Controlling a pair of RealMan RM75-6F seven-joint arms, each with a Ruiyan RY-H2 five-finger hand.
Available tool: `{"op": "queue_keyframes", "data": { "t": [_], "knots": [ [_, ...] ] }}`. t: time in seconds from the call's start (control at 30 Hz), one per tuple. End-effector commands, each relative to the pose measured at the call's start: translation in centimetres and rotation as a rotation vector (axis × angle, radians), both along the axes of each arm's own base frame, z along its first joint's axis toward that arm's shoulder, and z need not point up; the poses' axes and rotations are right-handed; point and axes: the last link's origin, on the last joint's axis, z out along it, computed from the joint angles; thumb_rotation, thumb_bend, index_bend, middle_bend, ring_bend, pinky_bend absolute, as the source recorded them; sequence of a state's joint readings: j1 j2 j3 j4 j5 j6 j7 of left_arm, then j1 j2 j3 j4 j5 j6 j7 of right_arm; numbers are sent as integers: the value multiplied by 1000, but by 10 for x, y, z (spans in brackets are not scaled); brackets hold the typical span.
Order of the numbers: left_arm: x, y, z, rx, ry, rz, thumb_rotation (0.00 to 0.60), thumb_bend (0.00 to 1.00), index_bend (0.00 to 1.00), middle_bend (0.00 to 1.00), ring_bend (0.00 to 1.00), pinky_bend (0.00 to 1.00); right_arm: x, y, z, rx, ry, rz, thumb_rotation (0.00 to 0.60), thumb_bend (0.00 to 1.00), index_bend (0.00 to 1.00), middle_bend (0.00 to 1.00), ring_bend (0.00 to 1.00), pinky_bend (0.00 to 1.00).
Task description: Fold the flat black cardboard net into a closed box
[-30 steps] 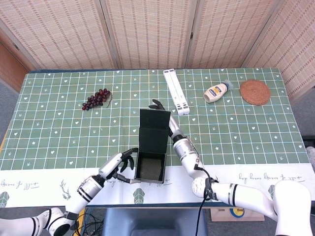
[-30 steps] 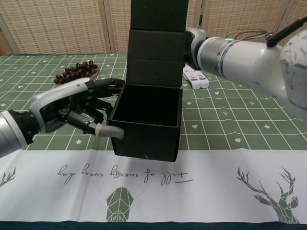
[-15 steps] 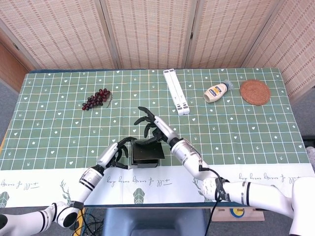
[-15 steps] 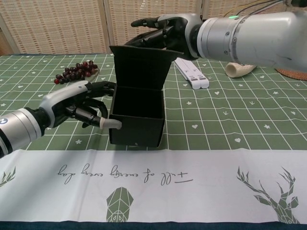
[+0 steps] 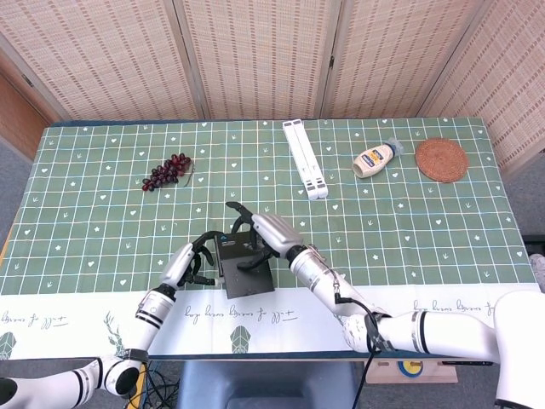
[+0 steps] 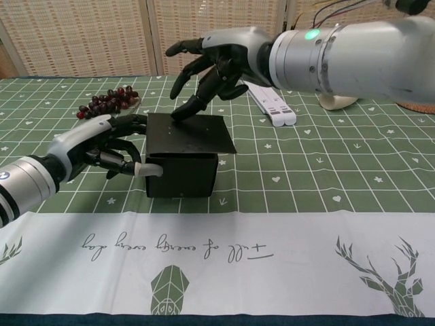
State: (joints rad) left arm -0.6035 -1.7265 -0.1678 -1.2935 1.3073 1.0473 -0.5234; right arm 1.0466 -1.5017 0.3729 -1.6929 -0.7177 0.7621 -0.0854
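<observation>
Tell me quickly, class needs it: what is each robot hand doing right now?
Left robot hand: grips the black box at its side.
Right robot hand: fingers spread, a fingertip presses the lid down; holds nothing.

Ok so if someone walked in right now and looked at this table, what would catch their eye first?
The black box near the table's front edge, its lid down with the right side overhanging. The right hand presses fingertips on the lid from above, and the left hand holds the box's left side. Behind lie grapes at left, and a mayonnaise bottle and woven coaster at right.
</observation>
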Motion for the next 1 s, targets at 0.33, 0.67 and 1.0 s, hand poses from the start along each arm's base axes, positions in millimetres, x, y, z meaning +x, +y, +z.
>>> {"op": "queue_keyframes", "data": {
  "t": [0.33, 0.67, 1.0],
  "knots": [
    [-2, -3, -4, 34, 28, 76, 600, 95, 170, 287, 535, 780, 8, 7, -33, -196, 235, 203, 600, 0, 70, 321, 607, 1000],
    [-4, -7, 7, -48, 49, 59, 600, 95, 0, 20, 489, 746, 10, 7, -43, -223, 287, 236, 600, 0, 70, 302, 607, 1000],
    [-14, -5, 22, -32, 154, 42, 600, 95, 0, 0, 470, 743, 5, 16, -48, -241, 373, 310, 600, 0, 70, 287, 607, 1000]
  ]
}}
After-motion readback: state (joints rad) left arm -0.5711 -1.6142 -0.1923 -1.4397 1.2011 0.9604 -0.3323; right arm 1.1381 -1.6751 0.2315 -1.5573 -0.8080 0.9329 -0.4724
